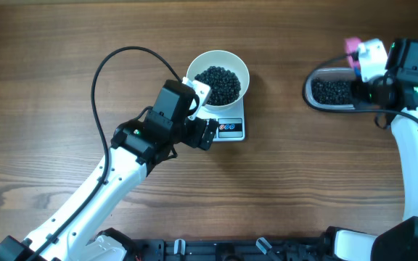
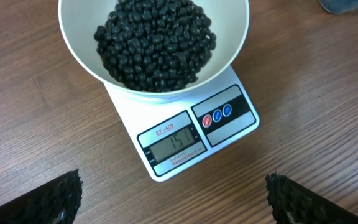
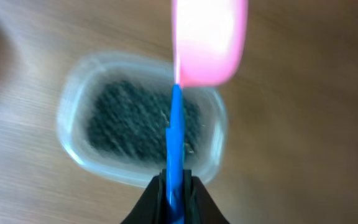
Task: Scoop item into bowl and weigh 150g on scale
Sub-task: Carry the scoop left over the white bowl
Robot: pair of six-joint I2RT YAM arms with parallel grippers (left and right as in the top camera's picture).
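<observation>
Scale (image 2: 132,115) sits under white bowl (image 2: 232,31), display edge toward 6 o'clock. It reads 151; label SF-400. Black beans (image 2: 154,40) are heaped in bowl.

Left gripper (image 2: 176,202) gapes wide, empty, at bowl's 7 o'clock.

Right gripper (image 3: 176,186) clamps pink scoop (image 3: 207,40) by its blue handle, which runs 6-to-12. Below is clear tub (image 3: 73,146), at bowl's 3 o'clock.
</observation>
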